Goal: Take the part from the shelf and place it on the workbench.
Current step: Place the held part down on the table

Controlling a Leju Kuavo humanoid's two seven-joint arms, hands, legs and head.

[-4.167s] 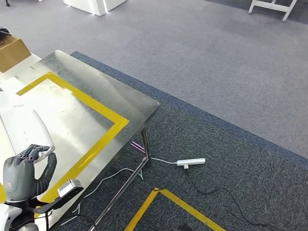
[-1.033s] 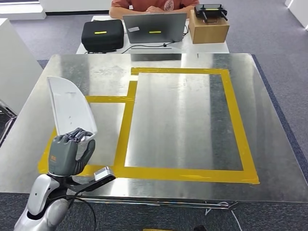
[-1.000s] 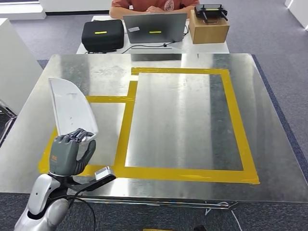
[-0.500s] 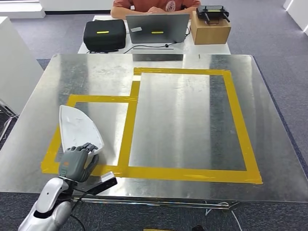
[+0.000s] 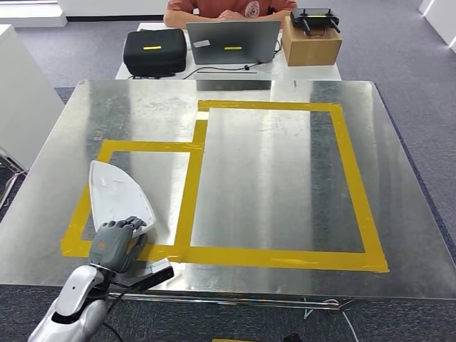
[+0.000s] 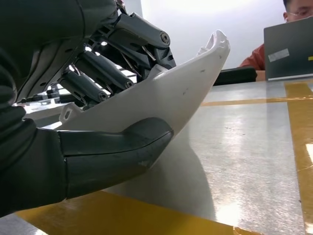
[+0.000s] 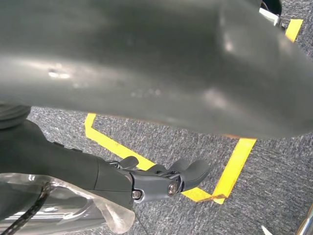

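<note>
L hand (image 5: 112, 244) gripped near end of white part (image 5: 117, 196), thumb under, fingers (image 6: 110, 73) over. Part lay tilted on workbench (image 5: 258, 178), near-left, inside small yellow tape box (image 5: 185, 192). R hand (image 7: 162, 178) hung over carpet, fingers loosely apart, held nothing.

Laptop (image 5: 233, 41), black case (image 5: 154, 52), cardboard box (image 5: 311, 43)

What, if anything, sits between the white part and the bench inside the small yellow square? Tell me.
Nothing visible. The left hand grips the white part over bare metal workbench inside the small yellow tape square; only the thumb lies beneath it.
</note>
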